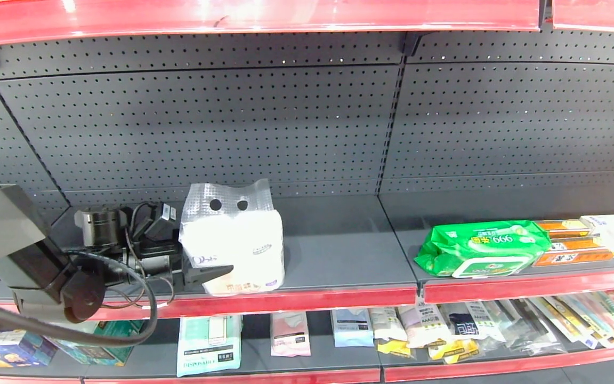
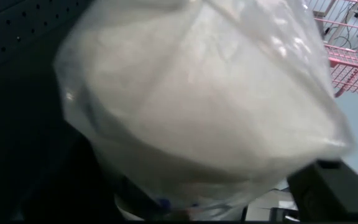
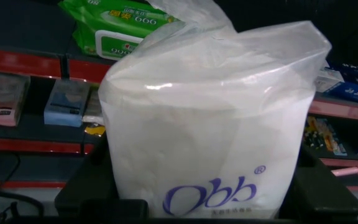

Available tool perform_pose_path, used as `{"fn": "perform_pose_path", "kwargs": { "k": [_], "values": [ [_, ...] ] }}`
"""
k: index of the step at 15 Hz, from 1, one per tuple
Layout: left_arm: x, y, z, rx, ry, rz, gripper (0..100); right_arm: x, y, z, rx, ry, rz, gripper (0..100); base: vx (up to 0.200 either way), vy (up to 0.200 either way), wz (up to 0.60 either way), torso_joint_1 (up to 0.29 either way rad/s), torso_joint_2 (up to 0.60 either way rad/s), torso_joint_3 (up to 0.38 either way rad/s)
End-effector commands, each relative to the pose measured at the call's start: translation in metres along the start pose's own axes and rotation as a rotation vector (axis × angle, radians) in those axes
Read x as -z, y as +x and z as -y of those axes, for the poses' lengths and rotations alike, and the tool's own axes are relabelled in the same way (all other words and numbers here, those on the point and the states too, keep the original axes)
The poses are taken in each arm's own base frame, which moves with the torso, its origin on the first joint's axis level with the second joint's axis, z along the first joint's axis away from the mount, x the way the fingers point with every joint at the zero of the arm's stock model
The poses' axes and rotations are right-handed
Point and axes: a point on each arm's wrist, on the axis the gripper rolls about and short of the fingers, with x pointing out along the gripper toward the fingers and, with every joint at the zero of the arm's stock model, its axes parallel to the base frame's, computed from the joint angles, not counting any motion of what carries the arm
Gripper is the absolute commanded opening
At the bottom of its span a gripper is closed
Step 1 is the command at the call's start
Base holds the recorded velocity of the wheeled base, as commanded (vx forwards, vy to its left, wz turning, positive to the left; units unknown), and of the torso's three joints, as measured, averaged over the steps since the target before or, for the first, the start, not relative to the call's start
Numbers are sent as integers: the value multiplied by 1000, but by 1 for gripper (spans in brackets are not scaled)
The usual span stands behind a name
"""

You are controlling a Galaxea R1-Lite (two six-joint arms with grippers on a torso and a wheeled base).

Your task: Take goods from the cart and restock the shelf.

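Left gripper is opening at the first tissue pack. I see one finger across its lower front face. That pack stands upright at the front edge of the shelf, well left of the green wipes pack and on a separate board. Orange boxes lie touching the wipes pack's right side. Further right and lower than the wipes pack, right gripper grips the second tissue pack, a finger on each side.
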Motion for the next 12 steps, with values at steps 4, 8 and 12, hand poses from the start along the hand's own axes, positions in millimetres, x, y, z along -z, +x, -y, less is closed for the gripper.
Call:
{"fn": "perform_pose_path", "kwargs": {
  "k": [4, 8, 12],
  "values": [
    [-4, -1, -1, -7, -21, 6, 100, 1, 0, 0, 0, -1, 1, 0, 0, 0, 0, 0, 0, 0],
    [-23, -5, -1, -31, 22, 68, 100, 1, 0, 0, -1, -1, 0, 0, 0, 0, 0, 0, 0, 0],
    [-51, -24, 22, -57, -7, 171, 100, 2, 1, -1, -6, -2, -7, 0, 0, 0, 0, 0, 0, 0]
  ]
}}
